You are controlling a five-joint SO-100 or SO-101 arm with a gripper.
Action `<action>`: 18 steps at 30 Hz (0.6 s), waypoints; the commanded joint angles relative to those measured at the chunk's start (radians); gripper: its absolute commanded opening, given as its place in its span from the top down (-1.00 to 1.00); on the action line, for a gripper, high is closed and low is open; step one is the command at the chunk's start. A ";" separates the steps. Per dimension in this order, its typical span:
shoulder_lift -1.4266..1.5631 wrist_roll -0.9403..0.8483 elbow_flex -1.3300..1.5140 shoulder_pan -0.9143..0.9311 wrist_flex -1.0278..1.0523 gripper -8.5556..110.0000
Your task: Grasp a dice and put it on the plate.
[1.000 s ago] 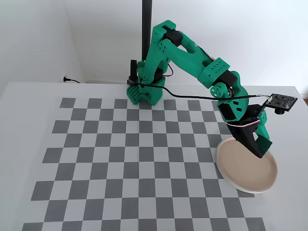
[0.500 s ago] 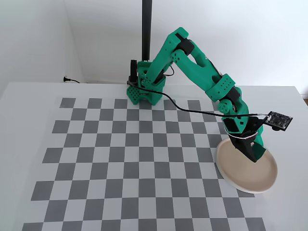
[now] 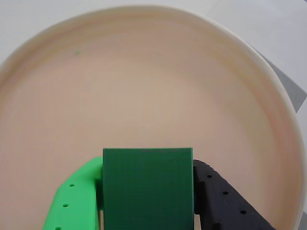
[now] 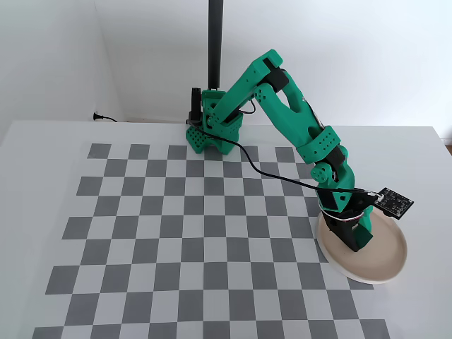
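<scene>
1. I find no readable text, label, brand, number or sign in the wrist view or the fixed view.
2. The small dark green cube [image 3: 147, 187] clamped between my jaws shows a plain face, with no pips or digits.
3. The round pale pinkish-beige plate [image 3: 57, 96] beneath me carries no print or mark.
4. The grey-and-white checkered mat [image 4: 176, 233] on the table has squares only, no lettering.
</scene>
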 commanded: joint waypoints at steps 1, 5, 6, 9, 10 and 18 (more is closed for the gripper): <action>0.037 0.005 -0.094 0.009 -0.028 0.60; 0.038 0.002 -0.094 0.014 -0.034 0.53; 0.041 0.002 -0.094 0.015 -0.034 0.53; 0.057 -0.011 -0.094 0.018 -0.034 0.51; 0.066 -0.015 -0.094 0.021 -0.034 0.51; 0.189 -0.044 -0.094 0.041 0.009 0.51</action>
